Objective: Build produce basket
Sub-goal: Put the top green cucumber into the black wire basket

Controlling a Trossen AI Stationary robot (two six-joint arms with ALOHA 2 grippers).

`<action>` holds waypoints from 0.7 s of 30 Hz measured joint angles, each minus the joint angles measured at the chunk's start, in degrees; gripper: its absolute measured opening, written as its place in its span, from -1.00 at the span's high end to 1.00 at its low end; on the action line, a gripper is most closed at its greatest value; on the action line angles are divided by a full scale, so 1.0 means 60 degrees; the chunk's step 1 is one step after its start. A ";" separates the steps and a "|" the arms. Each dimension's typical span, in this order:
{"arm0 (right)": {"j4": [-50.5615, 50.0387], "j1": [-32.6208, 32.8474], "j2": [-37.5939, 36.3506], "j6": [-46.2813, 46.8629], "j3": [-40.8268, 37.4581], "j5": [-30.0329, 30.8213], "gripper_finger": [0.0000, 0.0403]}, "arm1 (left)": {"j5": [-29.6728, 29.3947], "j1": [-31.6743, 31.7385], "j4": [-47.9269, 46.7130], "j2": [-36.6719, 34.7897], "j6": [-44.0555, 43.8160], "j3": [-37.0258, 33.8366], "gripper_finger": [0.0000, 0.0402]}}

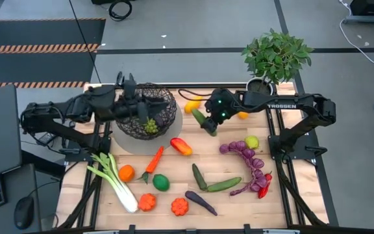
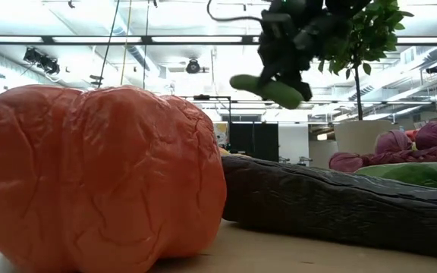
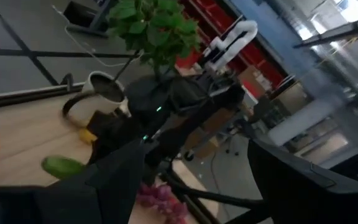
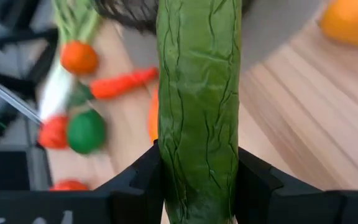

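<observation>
Wrinkled green cucumber (image 4: pixel 197 106) sits clamped in right claw (image 4: pixel 197 180); left claw's (image 1: pixel 130 104) state unclear.

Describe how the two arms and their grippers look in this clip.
Both arms are black, jointed tubes. The right arm carries white TROSSEN lettering and a green light near its wrist. The right gripper has blocky black fingers. The left gripper is equally dark.

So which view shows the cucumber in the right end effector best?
The right wrist view: the cucumber fills the frame, clamped between both fingers. The high view shows it small, right of the basket; the low view shows it aloft; the left wrist view only one end.
</observation>
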 joint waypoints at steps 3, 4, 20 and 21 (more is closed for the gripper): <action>0.0763 0.0068 0.0000 0.0441 0.0000 -0.0063 0.27 | -0.0036 0.0004 -0.0323 -0.0469 -0.0003 0.0007 -0.46; 0.0941 0.0085 0.0000 0.0503 0.0004 -0.0062 0.27 | -0.0065 0.0011 -0.0272 -0.0607 0.0026 0.0032 -0.46; 0.2472 0.0218 0.0415 0.1034 0.0000 -0.0487 0.27 | -0.0507 -0.0704 -0.1656 -0.0972 0.0273 0.0018 -0.46; 0.2572 0.0215 0.0415 0.1029 0.0000 -0.0562 0.27 | -0.0881 -0.0707 -0.1769 -0.0966 0.0116 0.0018 -0.46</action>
